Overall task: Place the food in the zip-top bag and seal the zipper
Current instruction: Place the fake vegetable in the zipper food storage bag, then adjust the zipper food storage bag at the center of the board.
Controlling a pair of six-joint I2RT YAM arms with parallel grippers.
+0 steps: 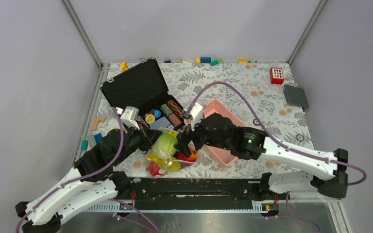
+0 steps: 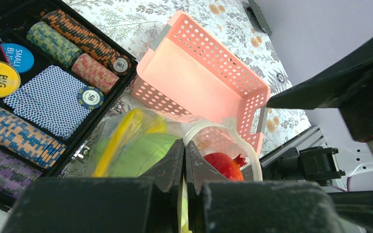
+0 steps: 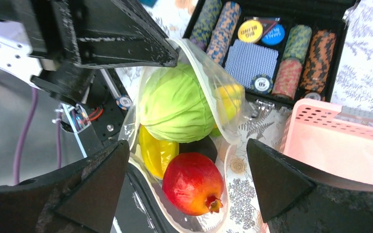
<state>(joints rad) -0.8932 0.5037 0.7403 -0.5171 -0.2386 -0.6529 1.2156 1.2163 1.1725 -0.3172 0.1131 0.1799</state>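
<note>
Zip-top bag (image 3: 209,73): held cabbage (image 3: 175,104), banana (image 3: 158,151), pomegranate (image 3: 192,182); beside pink basket (image 3: 340,145).
Left fingers (image 2: 172,165): closed on its edge.
Right fingers (image 3: 97,184): spread apart.

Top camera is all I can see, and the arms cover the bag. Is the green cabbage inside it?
Observer: Yes. The right wrist view shows the cabbage inside the zip-top bag, behind clear plastic.
Operator: Who's holding the bag?
Observer: The left gripper is shut, pinching the bag's top edge.
Operator: And the other claw?
Observer: The right gripper is open wide, with one finger on each side of the pomegranate at the bag's mouth.
</note>
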